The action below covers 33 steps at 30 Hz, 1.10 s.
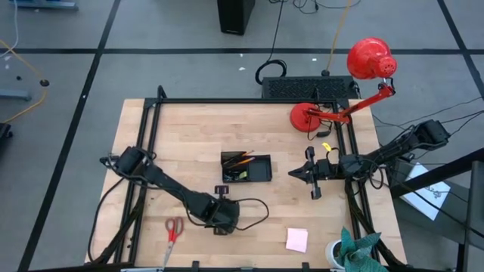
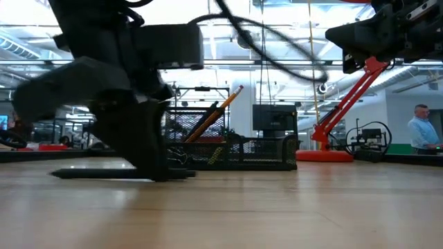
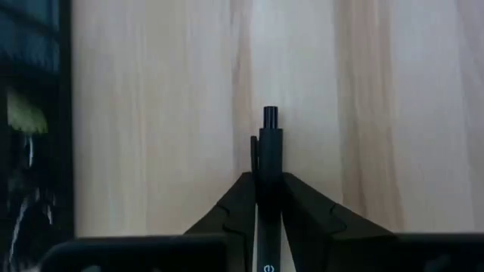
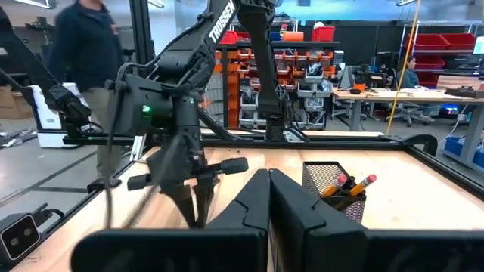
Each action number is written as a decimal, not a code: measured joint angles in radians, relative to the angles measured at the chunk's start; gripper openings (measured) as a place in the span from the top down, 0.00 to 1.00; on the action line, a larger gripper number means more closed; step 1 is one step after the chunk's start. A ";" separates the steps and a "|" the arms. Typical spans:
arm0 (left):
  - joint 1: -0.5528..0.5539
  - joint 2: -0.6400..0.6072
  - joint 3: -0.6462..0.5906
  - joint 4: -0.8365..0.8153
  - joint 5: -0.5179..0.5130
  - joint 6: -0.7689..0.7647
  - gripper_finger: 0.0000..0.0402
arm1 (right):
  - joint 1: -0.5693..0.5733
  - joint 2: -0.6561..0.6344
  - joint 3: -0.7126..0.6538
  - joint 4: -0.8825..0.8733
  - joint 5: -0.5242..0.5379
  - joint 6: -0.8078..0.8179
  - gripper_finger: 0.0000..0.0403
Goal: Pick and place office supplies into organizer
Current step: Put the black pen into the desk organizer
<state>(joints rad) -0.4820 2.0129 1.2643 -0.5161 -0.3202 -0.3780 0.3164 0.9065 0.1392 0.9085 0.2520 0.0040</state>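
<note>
The left gripper is down on the bench at about 7 o'clock from the organizer, pinching a black pen between its fingers; the pen's clicker end sticks out ahead of the tips. In my judgement the grip sits well along the barrel, so the lift should go straight up before any swing, keeping the pen level so it does not pivot. The organizer lies near, toward 1 o'clock, already holding pencils. The scissors lie at 9 o'clock from the gripper, the sticky pad at 3 o'clock. The right gripper, pressed together, waits just past the organizer at 3 o'clock.
</note>
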 joint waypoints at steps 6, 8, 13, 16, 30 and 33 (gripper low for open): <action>-0.008 -0.117 0.002 0.092 -0.126 0.129 0.93 | 0.000 0.000 0.000 0.000 -0.009 0.000 1.00; -0.010 -0.161 0.000 0.088 -0.180 0.178 0.95 | 0.000 0.000 0.000 0.000 -0.021 0.000 1.00; -0.003 -0.298 0.000 0.147 -0.278 0.350 0.92 | 0.000 0.000 0.000 0.000 -0.022 0.003 1.00; 0.021 -0.387 -0.042 0.227 -0.273 0.463 0.90 | 0.000 -0.001 0.001 0.012 -0.022 0.006 1.00; 0.300 -0.639 -0.438 0.826 0.178 0.639 0.93 | 0.000 0.000 0.001 0.022 -0.022 0.010 1.00; 0.365 -0.636 -0.497 0.877 0.227 0.638 0.94 | 0.000 0.000 0.001 0.024 -0.022 0.009 1.00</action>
<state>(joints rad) -0.1167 1.3772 0.7673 0.3605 -0.0930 0.2596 0.3164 0.9066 0.1402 0.9329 0.2298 0.0133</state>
